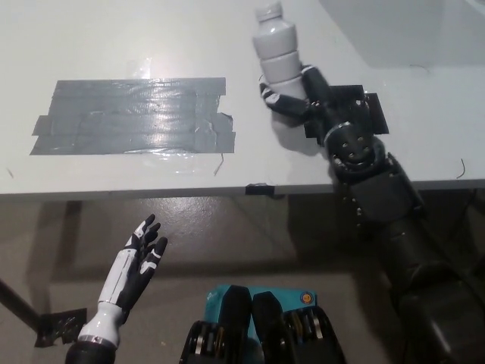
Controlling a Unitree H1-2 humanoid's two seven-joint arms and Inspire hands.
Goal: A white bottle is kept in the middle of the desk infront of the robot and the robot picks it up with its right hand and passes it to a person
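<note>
The pale grey desk (pixel 114 38) carries a wide patch of grey tape strips (pixel 132 114) toward its left part and a square of black tape (pixel 350 112) near the front edge at the right. The black right hand (pixel 292 95) is clamped around the white ribbed plastic bottle (pixel 277 51), upright just left of the black square. The white left hand (pixel 140 262) rests below the desk's front edge, fingers spread and empty.

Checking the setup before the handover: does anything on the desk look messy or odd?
The grey tape patch on the desk is uneven, with loose strands at its right edge. The bottle in the right hand looks intact, cap on.
</note>
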